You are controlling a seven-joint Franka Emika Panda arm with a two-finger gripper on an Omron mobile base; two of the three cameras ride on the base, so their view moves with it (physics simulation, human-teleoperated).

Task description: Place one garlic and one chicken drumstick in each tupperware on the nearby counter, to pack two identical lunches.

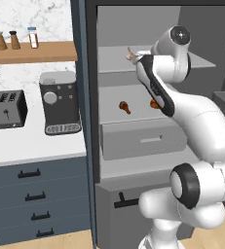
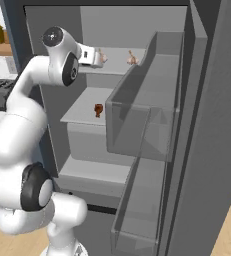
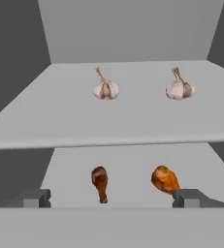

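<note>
In the left base view the arm reaches into the open fridge; one chicken drumstick [image 1: 125,107] lies on the middle shelf [image 1: 133,114], a second [image 1: 154,103] just right of it, half hidden by the arm.

In the right base view a garlic [image 2: 132,59] sits on the upper shelf.

In the hand view the gripper [image 3: 111,198] is spread wide and empty, facing two garlics [image 3: 105,88] [image 3: 179,88] above both drumsticks. Nothing looks packed yet; all four items remain to be moved.
</note>
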